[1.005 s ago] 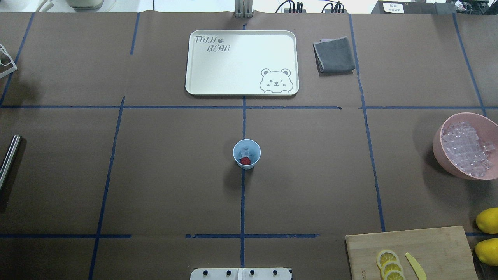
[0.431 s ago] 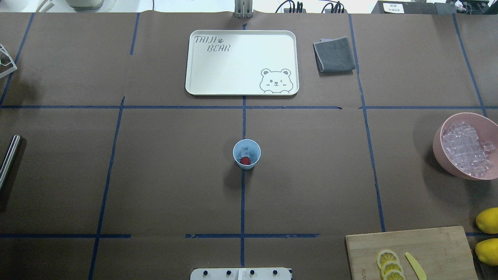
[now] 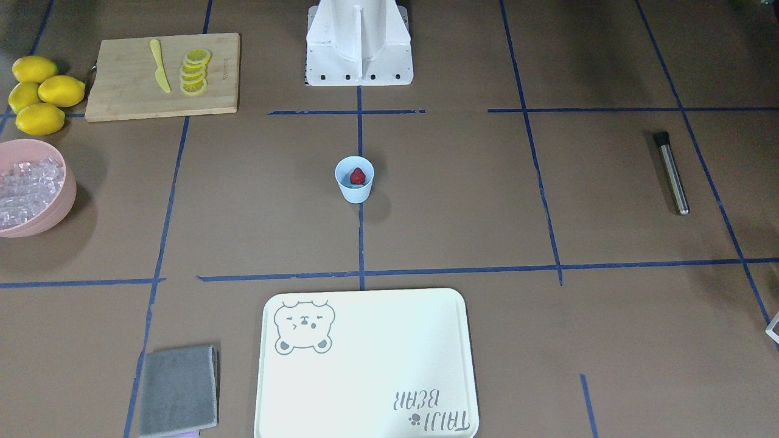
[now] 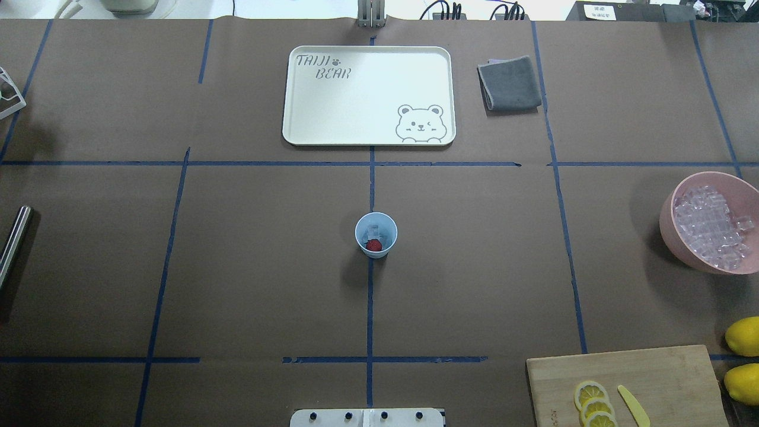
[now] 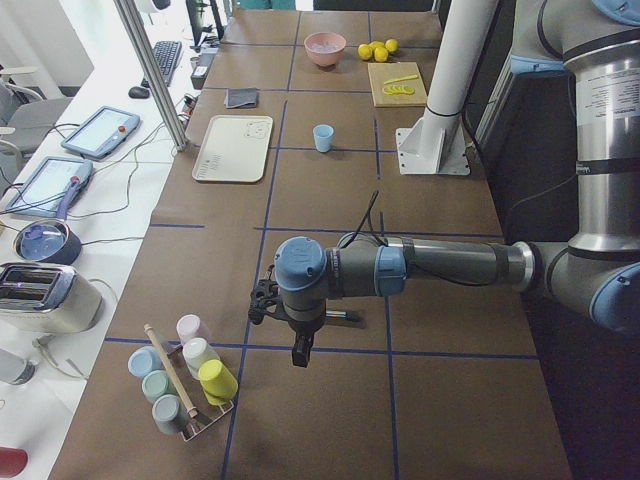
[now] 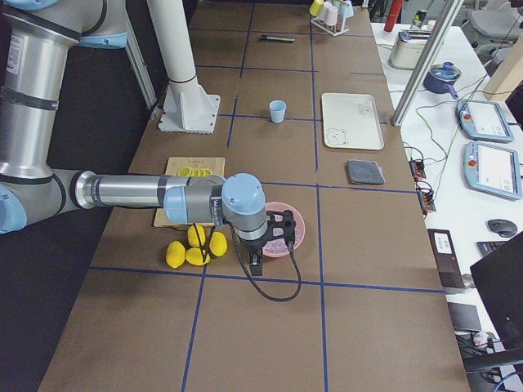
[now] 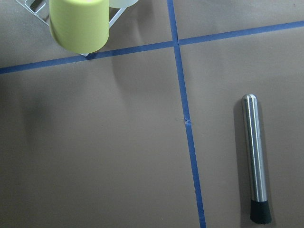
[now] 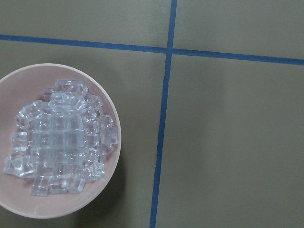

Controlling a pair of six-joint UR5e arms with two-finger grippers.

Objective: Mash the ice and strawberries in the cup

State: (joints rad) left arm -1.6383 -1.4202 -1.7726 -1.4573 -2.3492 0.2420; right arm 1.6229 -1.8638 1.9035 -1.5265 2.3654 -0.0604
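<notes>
The light blue cup (image 4: 376,235) stands upright at the table's centre, on a blue tape line. Inside it lie one red strawberry (image 4: 373,245) and a clear cube of ice (image 4: 373,230); the front view shows the strawberry (image 3: 358,176) in the cup (image 3: 354,180). More ice (image 8: 59,137) fills a pink bowl (image 4: 669,220) at the right edge. My left gripper (image 5: 300,350) hangs far off at the table's left end, and my right gripper (image 6: 257,263) hangs by the pink bowl. Both are empty but show only in side views, so I cannot tell whether they are open or closed.
A steel muddler with a black tip (image 7: 254,156) lies at the left end under my left wrist. A rack of coloured cups (image 5: 185,385) stands beside it. A cream tray (image 4: 296,133), a grey cloth (image 4: 510,83), a cutting board (image 4: 652,373) with lemon slices and whole lemons (image 3: 39,91) are also here.
</notes>
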